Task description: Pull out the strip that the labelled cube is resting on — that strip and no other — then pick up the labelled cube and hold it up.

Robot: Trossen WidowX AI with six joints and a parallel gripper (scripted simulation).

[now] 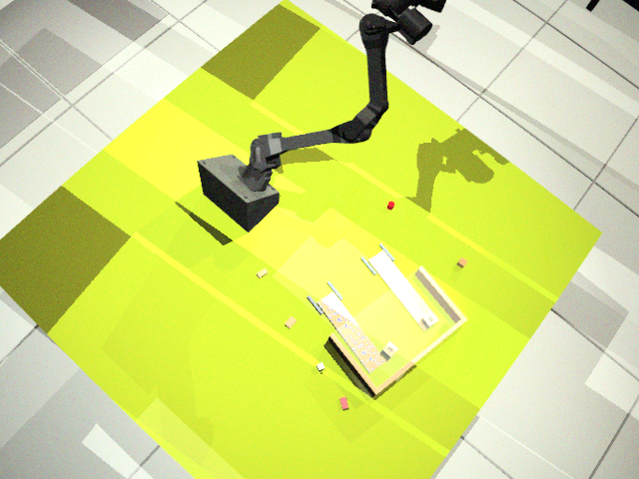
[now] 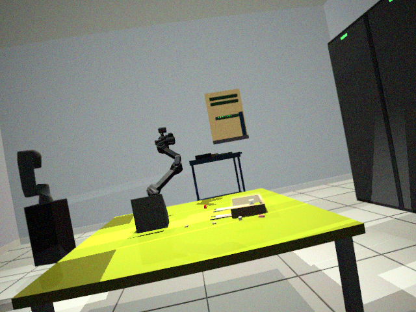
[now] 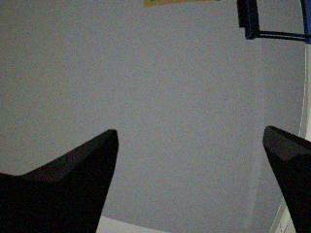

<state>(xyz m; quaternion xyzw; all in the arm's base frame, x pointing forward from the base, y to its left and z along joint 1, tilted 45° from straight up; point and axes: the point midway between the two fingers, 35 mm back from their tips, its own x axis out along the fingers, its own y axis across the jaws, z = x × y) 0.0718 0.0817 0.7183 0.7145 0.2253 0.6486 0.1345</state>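
A white strip (image 1: 398, 287) lies on the right inside a three-sided wall, with a pale cube (image 1: 429, 319) at its far end. A second strip (image 1: 354, 335), white near the arm and speckled brown further out, lies on the left. Another pale cube (image 1: 389, 349) is at its far right edge. Both cubes carry faint marks; which one is labelled cannot be told. Both strips' near ends stick out of the wall's open side. My gripper (image 3: 194, 136) is open and empty, raised high and far from strips and cubes, facing a room wall.
The low wall (image 1: 441, 296) (image 2: 248, 210) closes the sides and far end. Thin blue bars (image 1: 367, 265) (image 1: 333, 290) flank the strips' near ends. A red piece (image 1: 390, 205), a brown cube (image 1: 461, 262), tan blocks (image 1: 262, 272) (image 1: 290, 321), a white cube (image 1: 320, 366) and a pink block (image 1: 343, 403) lie around.
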